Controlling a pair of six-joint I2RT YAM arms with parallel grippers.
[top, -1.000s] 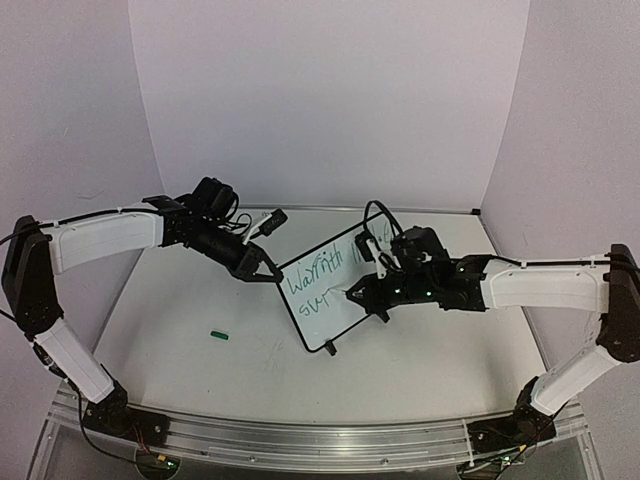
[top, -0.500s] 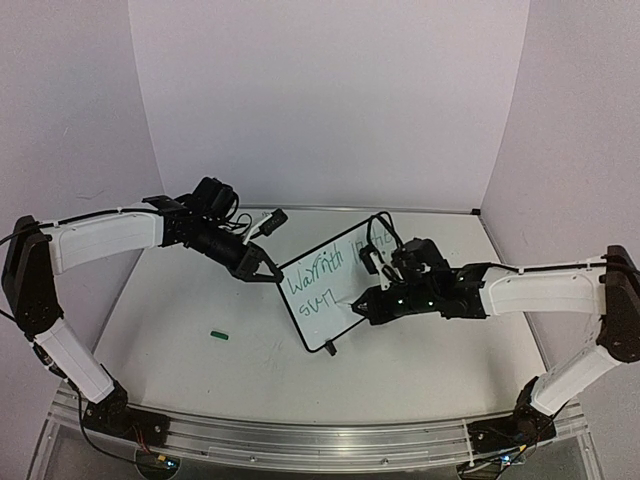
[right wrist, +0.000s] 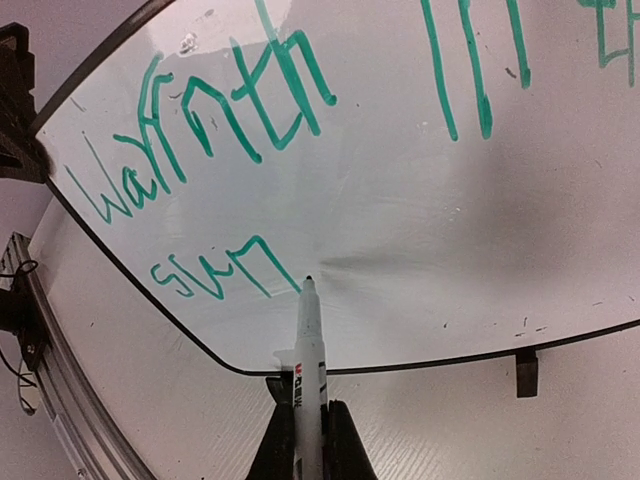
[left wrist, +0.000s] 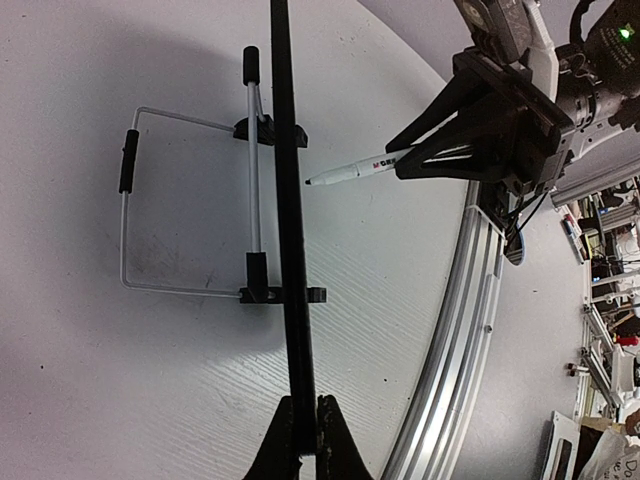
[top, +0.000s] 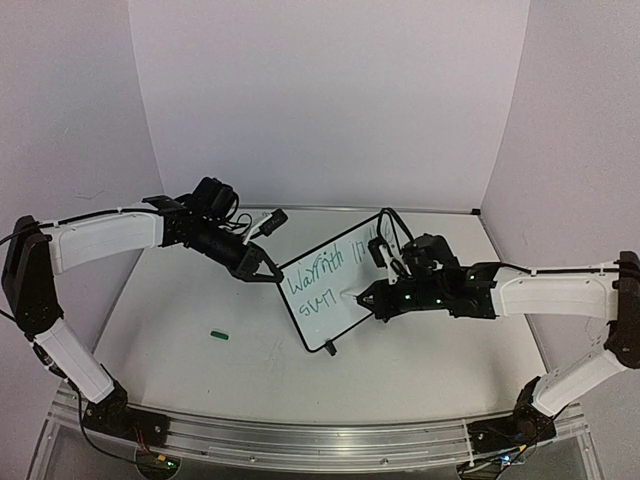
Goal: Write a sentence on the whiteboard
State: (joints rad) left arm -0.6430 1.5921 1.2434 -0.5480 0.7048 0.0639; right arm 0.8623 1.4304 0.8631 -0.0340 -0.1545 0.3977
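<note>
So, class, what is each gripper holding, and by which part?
The left gripper pinches the whiteboard by its black frame edge. The right gripper holds a marker by its barrel, tip toward the board.

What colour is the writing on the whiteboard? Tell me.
Green, leaning teal. The writing on the whiteboard shows best in the right wrist view.

whiteboard (right wrist: 400, 200) face glossy smooth, frame matt black plastic, wire stand (left wrist: 254, 170) bare metal, marker (right wrist: 309, 340) white plastic, bench (left wrist: 120, 380) matt white, scuffed, rail (top: 300, 440) brushed aluminium
</note>
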